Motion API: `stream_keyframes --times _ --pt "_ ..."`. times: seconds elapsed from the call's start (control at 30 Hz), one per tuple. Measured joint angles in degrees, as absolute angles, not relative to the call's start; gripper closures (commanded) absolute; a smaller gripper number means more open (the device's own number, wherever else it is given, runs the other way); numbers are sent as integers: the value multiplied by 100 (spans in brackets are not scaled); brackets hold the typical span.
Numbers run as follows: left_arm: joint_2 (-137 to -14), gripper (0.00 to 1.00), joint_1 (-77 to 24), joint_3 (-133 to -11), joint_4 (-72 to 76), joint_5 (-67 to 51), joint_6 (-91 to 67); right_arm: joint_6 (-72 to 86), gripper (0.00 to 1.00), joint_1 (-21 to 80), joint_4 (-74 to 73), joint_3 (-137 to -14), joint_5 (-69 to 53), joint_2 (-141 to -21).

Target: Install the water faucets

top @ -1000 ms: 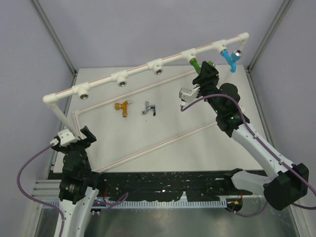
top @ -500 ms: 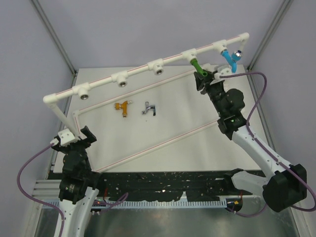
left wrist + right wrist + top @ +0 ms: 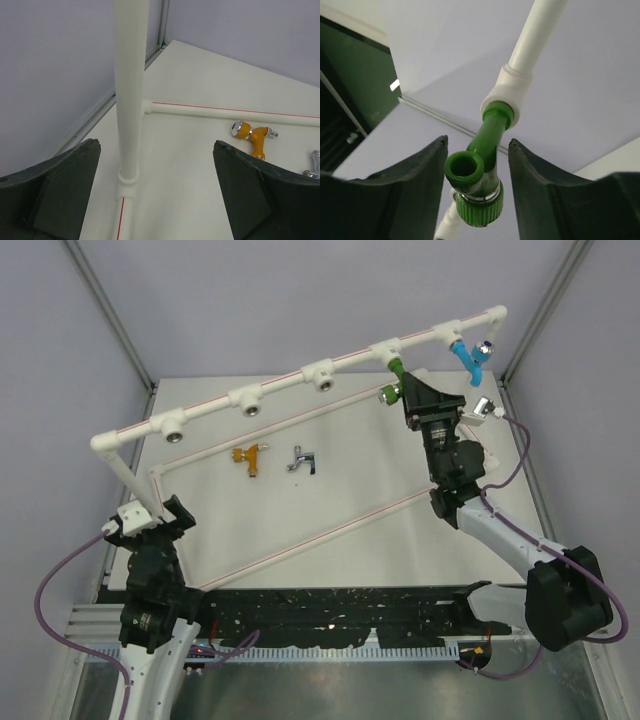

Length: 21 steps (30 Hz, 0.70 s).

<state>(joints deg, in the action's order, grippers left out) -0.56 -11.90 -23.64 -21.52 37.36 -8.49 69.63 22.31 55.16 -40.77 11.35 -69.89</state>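
The green faucet (image 3: 393, 375) hangs screwed into a socket of the white pipe frame (image 3: 280, 383). My right gripper (image 3: 402, 392) is open and straddles it. In the right wrist view the green faucet (image 3: 487, 145) sits between the fingers (image 3: 422, 175) with a slim gap on the right side. The blue faucet (image 3: 465, 358) hangs in the socket to the right. The orange-gold faucet (image 3: 248, 456) and the silver faucet (image 3: 302, 460) lie on the table. My left gripper (image 3: 152, 515) is open and empty at the frame's left post (image 3: 130, 100). The orange-gold faucet (image 3: 252, 136) also shows in the left wrist view.
Three sockets of the top pipe stand open to the left of the green faucet. The frame's base pipes (image 3: 300, 415) lie across the table. Metal corner posts (image 3: 110, 310) and grey walls enclose the table.
My right wrist has swung round under the green faucet. The green knob now shows left of the gripper. The left arm has not moved.
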Motion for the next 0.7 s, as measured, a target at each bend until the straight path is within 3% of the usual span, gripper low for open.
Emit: stream_keyframes --times 0.03,0.1,0.4,0.7 --pt "-56 0 -1188 -2364 -2152 3736 -849 7098 21 2220 5596 -4047 1253 -6987" --pt "-56 0 -1188 -2364 -2152 3734 -849 7223 4 2141 5736 -3979 1424 -6930" --pt "-56 0 -1190 -2364 -2152 3723 -849 6130 4 1772 5763 -3468 1479 -6075" --pt "-56 0 -1190 -2364 -2154 3695 -849 2239 4 1564 3697 -4362 355 -4969"
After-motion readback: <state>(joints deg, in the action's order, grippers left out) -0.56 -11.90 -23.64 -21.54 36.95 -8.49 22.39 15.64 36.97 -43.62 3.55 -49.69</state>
